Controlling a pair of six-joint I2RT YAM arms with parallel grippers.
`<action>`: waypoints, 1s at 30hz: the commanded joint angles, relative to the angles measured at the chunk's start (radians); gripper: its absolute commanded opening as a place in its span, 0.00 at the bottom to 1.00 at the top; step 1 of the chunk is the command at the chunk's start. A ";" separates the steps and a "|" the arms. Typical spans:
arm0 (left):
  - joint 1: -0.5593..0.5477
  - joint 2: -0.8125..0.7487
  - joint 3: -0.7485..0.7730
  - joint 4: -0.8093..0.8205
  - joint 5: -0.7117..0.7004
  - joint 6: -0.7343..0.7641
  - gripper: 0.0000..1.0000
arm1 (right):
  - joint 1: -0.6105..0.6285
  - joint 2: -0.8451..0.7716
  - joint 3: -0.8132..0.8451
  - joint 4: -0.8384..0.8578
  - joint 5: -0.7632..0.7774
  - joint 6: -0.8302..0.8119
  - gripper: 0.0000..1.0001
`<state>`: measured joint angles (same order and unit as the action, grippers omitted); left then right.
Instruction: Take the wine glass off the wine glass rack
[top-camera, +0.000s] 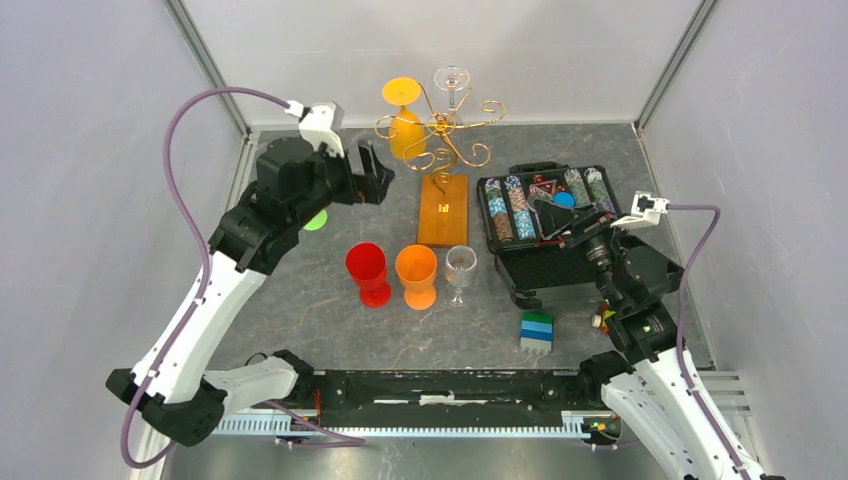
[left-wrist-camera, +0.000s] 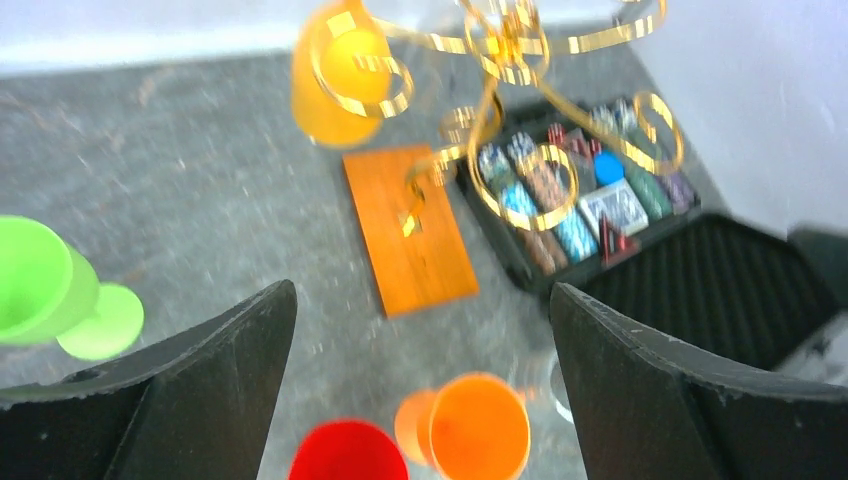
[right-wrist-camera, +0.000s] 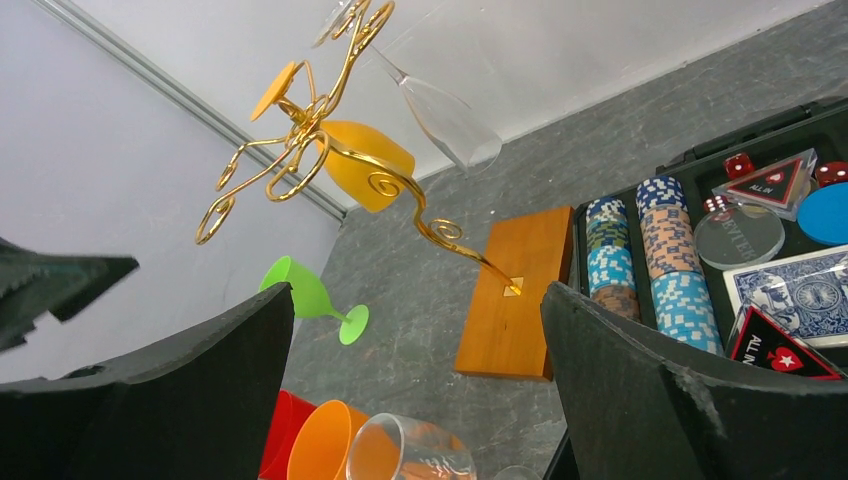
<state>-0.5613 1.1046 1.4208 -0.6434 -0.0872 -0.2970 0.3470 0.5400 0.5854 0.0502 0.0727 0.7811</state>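
Wine glass (top-camera: 452, 84), clear, hanging on rack (top-camera: 441, 126), right of left gripper (top-camera: 373, 172), apart

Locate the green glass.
Top view: the green glass sits on the left side of the table, half hidden under the left arm, left of the wine glass rack.

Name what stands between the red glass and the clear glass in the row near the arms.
An orange glass stands between the red glass and the clear glass, shown plainly in the top view.
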 joint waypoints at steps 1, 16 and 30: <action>0.108 0.073 0.089 0.224 -0.001 -0.020 1.00 | 0.000 -0.019 0.019 0.002 0.002 -0.006 0.97; 0.396 0.496 0.295 0.462 0.628 -0.400 0.90 | 0.000 -0.026 0.003 -0.001 -0.031 0.020 0.97; 0.398 0.674 0.330 0.620 0.693 -0.602 0.58 | 0.000 -0.031 0.007 -0.012 -0.031 0.023 0.97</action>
<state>-0.1696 1.7653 1.7035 -0.1184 0.5625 -0.8074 0.3470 0.5179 0.5850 0.0341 0.0452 0.7986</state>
